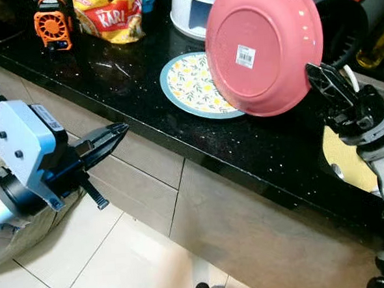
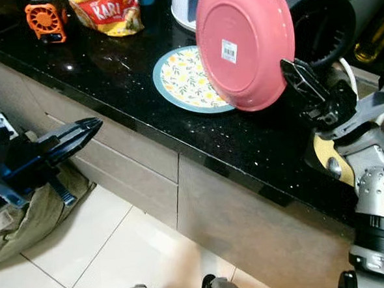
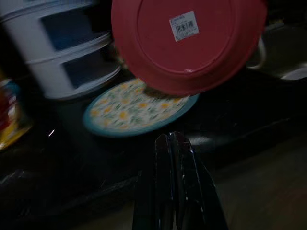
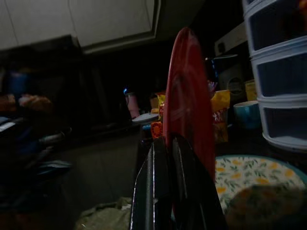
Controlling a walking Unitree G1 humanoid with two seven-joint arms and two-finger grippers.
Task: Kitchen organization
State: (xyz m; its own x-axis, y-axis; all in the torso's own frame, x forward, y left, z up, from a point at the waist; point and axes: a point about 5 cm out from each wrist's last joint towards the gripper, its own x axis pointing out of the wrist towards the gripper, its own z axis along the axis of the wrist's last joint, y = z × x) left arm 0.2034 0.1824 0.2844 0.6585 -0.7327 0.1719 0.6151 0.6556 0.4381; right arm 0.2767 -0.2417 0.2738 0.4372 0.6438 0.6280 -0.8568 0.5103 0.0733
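Note:
A pink plate (image 1: 261,45) with a barcode sticker is held up on edge above the black counter (image 1: 144,101), its underside facing me. My right gripper (image 1: 315,78) is shut on the plate's right rim; the plate (image 4: 189,105) appears edge-on between its fingers. Beneath it a floral plate with a blue rim (image 1: 192,88) lies flat on the counter. My left gripper (image 1: 116,132) is shut with nothing in it, in front of the counter edge a little above counter height, pointing toward the plates (image 3: 139,108).
At the back of the counter stand a white drawer unit (image 1: 193,10), a yellow snack bag (image 1: 109,15), an orange fan (image 1: 53,25) and a black pan (image 1: 344,27). Drawer fronts (image 1: 148,179) run below the counter. A cloth bag (image 2: 27,213) lies on the tiled floor.

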